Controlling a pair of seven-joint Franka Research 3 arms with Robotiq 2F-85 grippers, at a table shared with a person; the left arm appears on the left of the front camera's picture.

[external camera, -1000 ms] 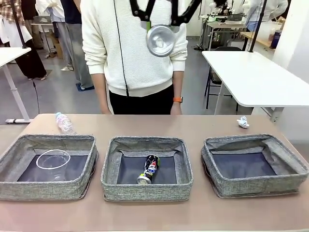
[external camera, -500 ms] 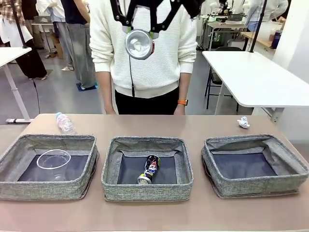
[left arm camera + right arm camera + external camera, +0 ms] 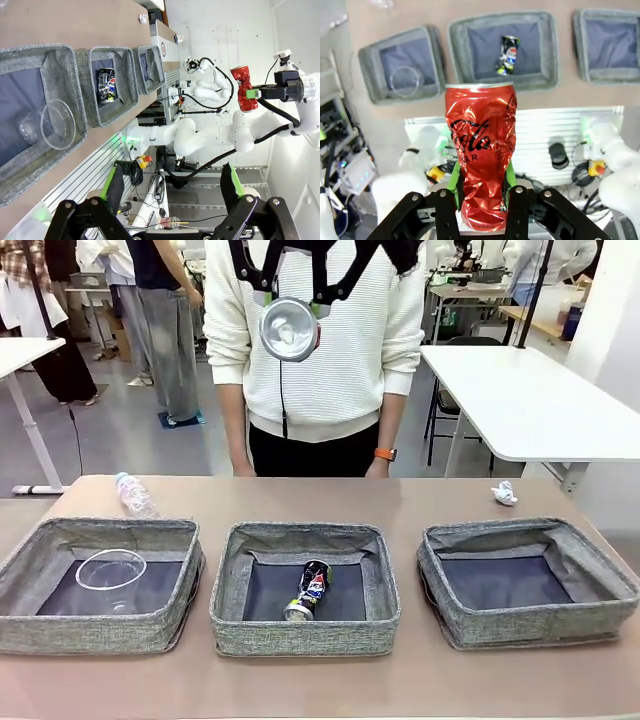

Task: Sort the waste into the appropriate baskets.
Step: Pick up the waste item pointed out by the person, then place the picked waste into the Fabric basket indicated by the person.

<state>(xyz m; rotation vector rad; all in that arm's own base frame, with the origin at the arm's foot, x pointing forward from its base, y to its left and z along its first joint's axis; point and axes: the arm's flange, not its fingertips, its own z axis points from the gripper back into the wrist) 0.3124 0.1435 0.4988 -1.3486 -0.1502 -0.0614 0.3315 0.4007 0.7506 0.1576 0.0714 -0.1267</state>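
Crushed red can [image 3: 289, 329] hangs high over the table [image 3: 400, 502] in the right gripper [image 3: 290, 308]. Plastic cup [image 3: 110, 569] in left basket [image 3: 40, 625], dark can [image 3: 309, 590] in middle basket [image 3: 300, 638]; bottle [image 3: 131, 494] and paper ball [image 3: 503, 493] not yet binned. Left wrist view: left gripper [image 3: 172, 170] gapes wide, holding nothing. Right wrist view: green pads [image 3: 454, 184] clamp the red can's sides.

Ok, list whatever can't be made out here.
- Front view: right gripper cut off by the top edge.
- Front view: dark can, print too small to read.
- Front view: paper ball too small for detail.
- Right wrist view: bottle cut by the top edge.
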